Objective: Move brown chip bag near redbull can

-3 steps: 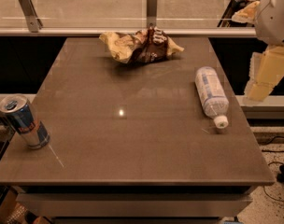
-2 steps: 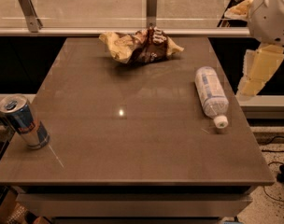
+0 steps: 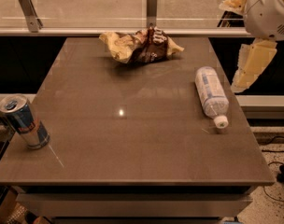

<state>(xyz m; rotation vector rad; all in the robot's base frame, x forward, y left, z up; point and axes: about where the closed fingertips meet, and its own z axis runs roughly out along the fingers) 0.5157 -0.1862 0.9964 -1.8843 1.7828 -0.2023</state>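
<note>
task not started: brown chip bag (image 3: 142, 45) sits at the desk (image 3: 132, 143) far edge, well apart from redbull can (image 3: 26, 122) by the near-left corner. gripper (image 3: 253, 68) hangs off the right edge, clear of the bag; it's open.

Dark brown with tan-yellow ends on crumpled foil chip bag (image 3: 142, 45); blue, silver, red on slim metal can (image 3: 25, 121). Pale cream on gripper (image 3: 252, 66), right of the grey-brown surface (image 3: 132, 139).

Glossy brown worktop (image 3: 132, 143) with a glass railing (image 3: 86, 10) behind it. Speckled floor (image 3: 273, 206) at right. The gripper (image 3: 243, 80) hangs beyond the worktop's right edge.
</note>
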